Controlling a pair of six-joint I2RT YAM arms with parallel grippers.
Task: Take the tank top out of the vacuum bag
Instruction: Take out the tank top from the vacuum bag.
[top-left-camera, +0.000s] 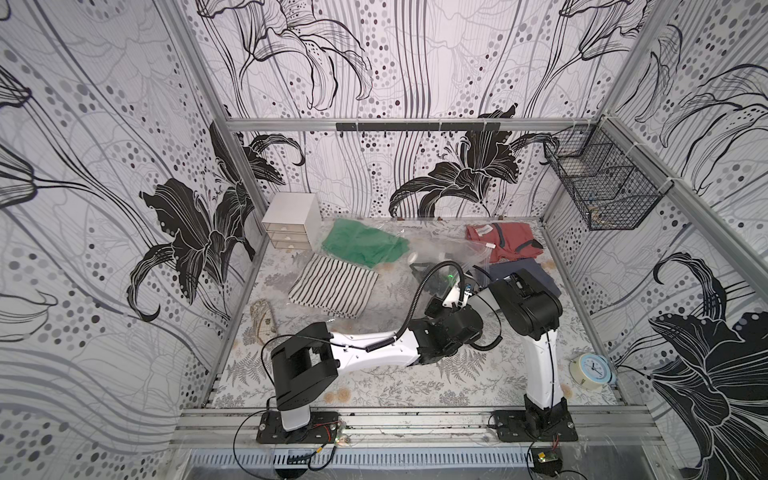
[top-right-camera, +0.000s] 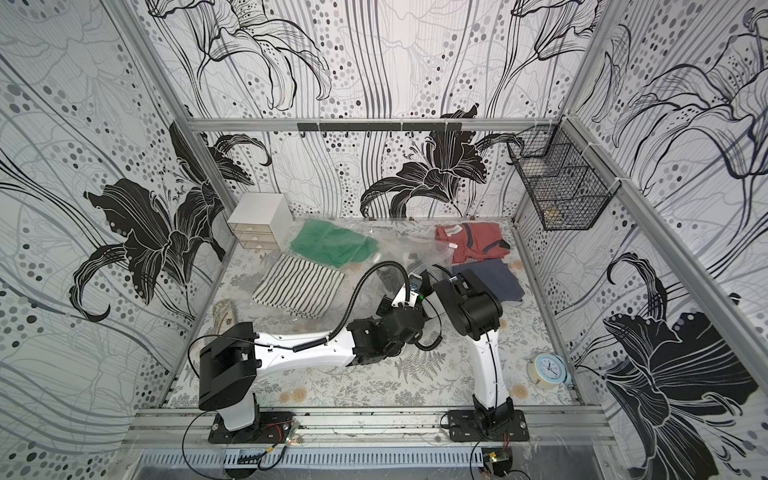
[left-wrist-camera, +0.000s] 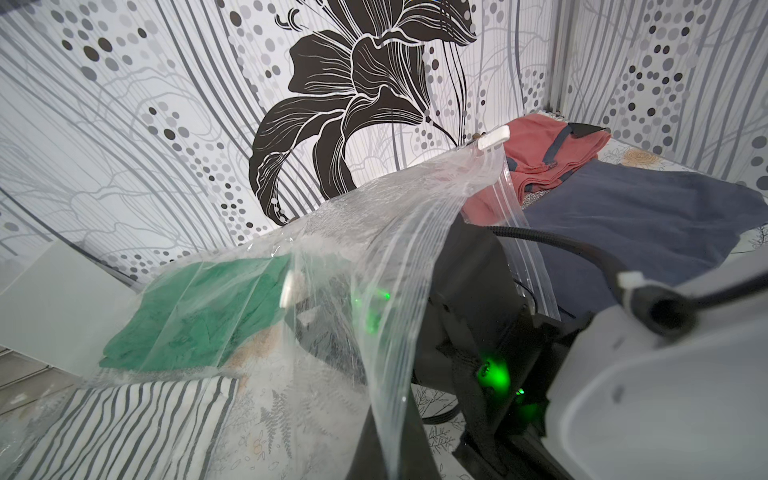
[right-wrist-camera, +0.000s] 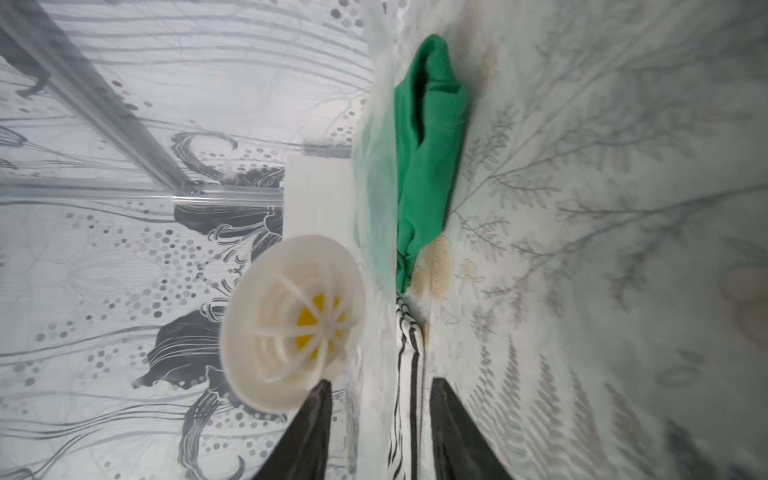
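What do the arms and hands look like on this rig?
Matching pair: left arm and right arm have white links between bulky black joint housings, on black base plates. The left carries a looping black corrugated hose and a coiled black cord. A green status light glows on a black wrist. The right hand has two dark tapered fingers.

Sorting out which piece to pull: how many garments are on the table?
4: green one at the back by the drawers, partly under the bag; striped one in front of it; red one back right; navy one in front of that; arms may hide more.
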